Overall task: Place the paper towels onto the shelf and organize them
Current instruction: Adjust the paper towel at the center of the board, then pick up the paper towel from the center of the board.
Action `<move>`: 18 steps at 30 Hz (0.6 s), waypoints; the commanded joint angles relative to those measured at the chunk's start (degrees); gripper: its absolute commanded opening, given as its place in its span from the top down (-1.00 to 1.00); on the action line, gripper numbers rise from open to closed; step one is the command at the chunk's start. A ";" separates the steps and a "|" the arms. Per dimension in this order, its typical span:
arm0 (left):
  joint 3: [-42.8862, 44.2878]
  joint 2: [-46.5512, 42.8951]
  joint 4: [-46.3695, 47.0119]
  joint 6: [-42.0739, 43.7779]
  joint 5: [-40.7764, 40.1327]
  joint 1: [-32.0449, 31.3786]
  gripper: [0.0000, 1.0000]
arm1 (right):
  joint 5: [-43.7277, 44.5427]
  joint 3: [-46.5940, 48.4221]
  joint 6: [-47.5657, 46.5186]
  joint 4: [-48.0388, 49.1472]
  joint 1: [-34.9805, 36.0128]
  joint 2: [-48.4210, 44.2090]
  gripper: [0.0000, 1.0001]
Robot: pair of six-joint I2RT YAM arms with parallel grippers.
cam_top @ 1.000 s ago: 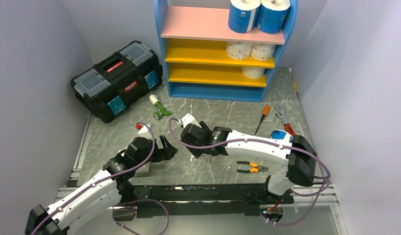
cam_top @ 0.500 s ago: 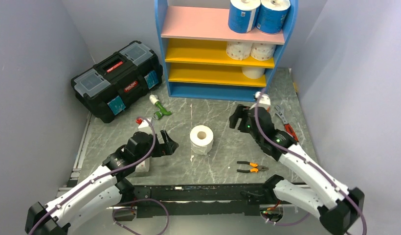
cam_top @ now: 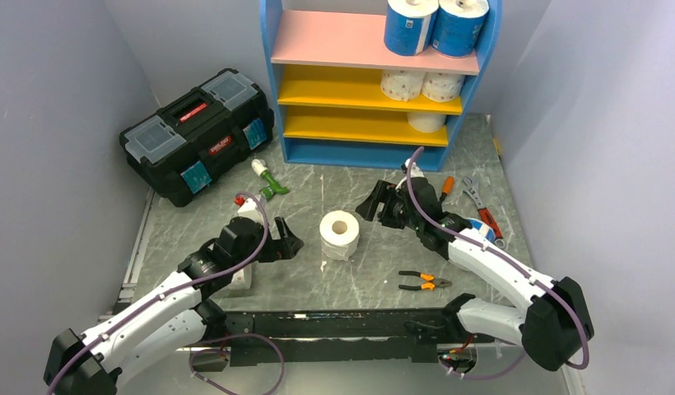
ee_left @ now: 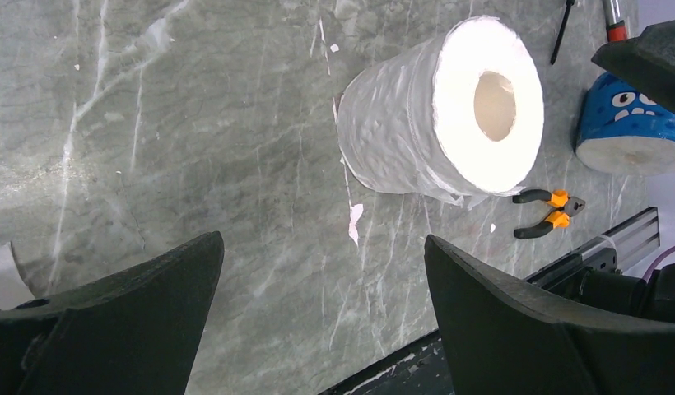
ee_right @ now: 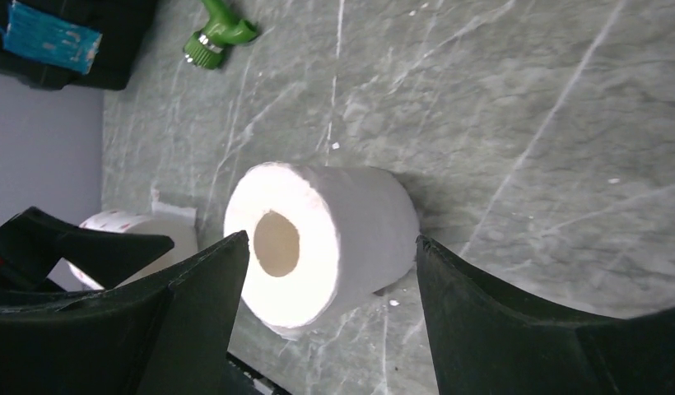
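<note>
1. The left gripper (cam_top: 285, 243) has its jaws spread wide and holds nothing. It sits just left of the plain white roll (cam_top: 340, 233), not touching it.
2. The right gripper (cam_top: 374, 203) has its jaws parted and empty. It is just right of that roll and clear of it.
3. The roll stands on end on the marble table (cam_top: 359, 185), core upward, between both grippers.
4. Beyond the roll, the shelf (cam_top: 271, 82) carries two blue-wrapped rolls (cam_top: 411, 25) on top, with dotted rolls (cam_top: 402, 83) on the board below.

White roll (cam_top: 340, 233) upright, core up, on tabletop (cam_top: 351, 185) between left claw (cam_top: 286, 243) and right claw (cam_top: 375, 202), touching neither. Well beyond both, on shelf (cam_top: 272, 82): blue rolls (cam_top: 411, 25) on pink board (cam_top: 334, 39), dotted rolls (cam_top: 402, 84) on upper yellow board (cam_top: 334, 86), plain roll (cam_top: 426, 121) on lower board (cam_top: 351, 123).
</note>
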 commanded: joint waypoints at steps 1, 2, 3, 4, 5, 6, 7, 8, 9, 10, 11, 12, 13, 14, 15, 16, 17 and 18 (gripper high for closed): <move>-0.88 -0.33 2.82 -0.68 0.85 -0.02 -0.97 | -4.50 -0.35 1.69 5.92 0.96 1.80 -0.52; -1.22 -0.29 3.22 -0.78 1.06 -0.06 -0.97 | -3.83 -0.38 2.09 5.58 1.41 2.10 -0.53; -1.52 -0.19 3.61 -0.90 1.18 -0.07 -0.97 | -3.31 -0.59 2.45 5.51 1.93 2.38 -0.53; -1.68 0.11 4.00 -0.96 1.36 -0.03 -0.97 | -2.83 -0.94 2.72 5.67 2.30 2.60 -0.53; -1.84 0.51 4.30 -1.09 1.47 -0.05 -0.97 | -2.34 -1.08 2.93 5.52 2.66 2.91 -0.53; -1.79 0.95 4.48 -1.12 1.67 -0.01 -0.97 | -1.76 -0.94 2.67 5.31 3.17 3.29 -0.52; -1.70 1.42 4.70 -1.10 2.01 -0.08 -0.96 | -1.03 -0.36 1.94 4.37 3.92 3.95 -0.52; -1.55 1.81 4.80 -1.02 2.23 -0.05 -0.96 | -0.04 1.01 0.85 2.72 4.70 4.93 -0.52; -1.51 2.14 4.90 -1.01 2.42 -0.06 -0.96 | 0.99 2.57 -0.62 0.84 5.58 5.84 -0.52; -1.46 2.49 4.94 -1.01 2.53 -0.06 -0.96 | 1.67 3.81 -1.23 -0.68 6.54 6.80 -0.52; -1.42 2.63 5.00 -1.06 2.54 -0.03 -0.96 | 3.78 5.15 -2.26 -2.09 7.52 7.64 -0.52; -1.46 2.73 5.13 -1.09 2.54 -0.05 -0.96 | 4.47 6.14 -2.75 -3.15 8.24 8.43 -0.52; -1.64 2.67 5.20 -1.22 2.54 -0.04 -0.96 | 4.87 6.88 -2.90 -3.98 8.46 9.11 -0.52; -1.76 2.59 5.35 -1.37 2.54 -0.06 -0.96 | 4.94 7.39 -2.86 -4.58 8.45 9.78 -0.51; -1.94 2.46 5.51 -1.43 2.54 -0.06 -0.96 | 5.01 7.73 -2.84 -5.02 8.44 10.42 -0.50; -2.03 2.32 5.53 -1.57 2.54 -0.01 -0.96 | 5.49 8.03 -2.65 -5.59 8.48 10.61 -0.49; -2.17 2.24 5.53 -1.63 2.54 -0.02 -0.95 | 6.86 8.07 -2.29 -6.18 8.53 10.39 -0.47; -2.29 2.05 5.41 -1.69 2.54 -0.07 -0.95 | 8.51 7.71 -2.12 -6.11 8.79 9.47 -0.46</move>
